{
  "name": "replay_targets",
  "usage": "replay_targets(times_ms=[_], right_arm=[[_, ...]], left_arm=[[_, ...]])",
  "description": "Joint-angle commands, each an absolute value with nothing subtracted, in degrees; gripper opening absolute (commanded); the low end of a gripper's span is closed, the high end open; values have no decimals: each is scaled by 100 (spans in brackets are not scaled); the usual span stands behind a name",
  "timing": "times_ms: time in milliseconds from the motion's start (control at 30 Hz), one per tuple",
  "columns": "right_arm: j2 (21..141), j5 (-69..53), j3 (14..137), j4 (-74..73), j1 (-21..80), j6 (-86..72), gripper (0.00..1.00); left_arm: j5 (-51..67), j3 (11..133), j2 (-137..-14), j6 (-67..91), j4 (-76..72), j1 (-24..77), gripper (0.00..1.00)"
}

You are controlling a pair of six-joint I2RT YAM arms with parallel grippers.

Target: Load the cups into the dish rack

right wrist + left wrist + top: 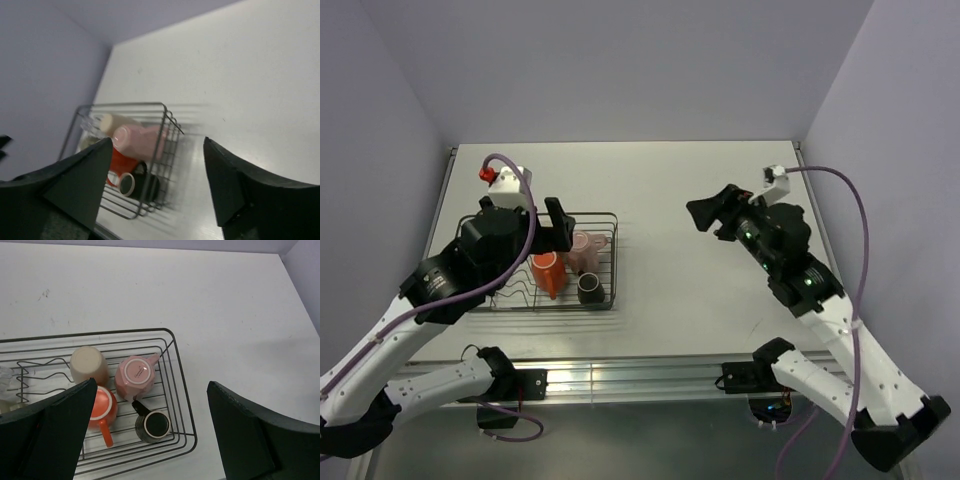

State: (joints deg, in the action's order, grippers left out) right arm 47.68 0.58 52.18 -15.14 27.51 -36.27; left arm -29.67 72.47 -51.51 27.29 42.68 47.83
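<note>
The dish rack (pixel 560 307) stands on the left half of the table. Inside it, the left wrist view shows the beige tumbler (pixel 88 365) and the pink mug (pixel 134 376) upside down. The orange mug (pixel 103 409) lies beside them, and the dark brown mug (pixel 155 426) stands upside down in the near right corner. A clear glass (pixel 4 379) shows at the left edge. My left gripper (pixel 560 228) hovers above the rack, open and holding nothing. My right gripper (pixel 706 218) is open and empty over bare table to the right, facing the rack (pixel 125 104).
White table top (pixel 680 180) runs behind and to the right of the rack, closed in by pale walls at the back and both sides. A metal rail (pixel 640 372) lines the near edge by the arm bases.
</note>
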Motion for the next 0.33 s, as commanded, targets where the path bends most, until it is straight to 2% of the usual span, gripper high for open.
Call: replay_targets(times_ms=[0, 100, 300], right_arm=[[4020, 931, 5318, -1362, 2716, -3560, 86], [3317, 1430, 5082, -1327, 2725, -3393, 96], [2918, 1696, 4870, -1257, 2716, -3340, 97]], left_arm=[[-3006, 6909, -5027, 2479, 3376, 4799, 99], [-2822, 6690, -4992, 2356, 3148, 4799, 99], [-2646, 6513, -4834, 2206, 2936, 4799, 99]])
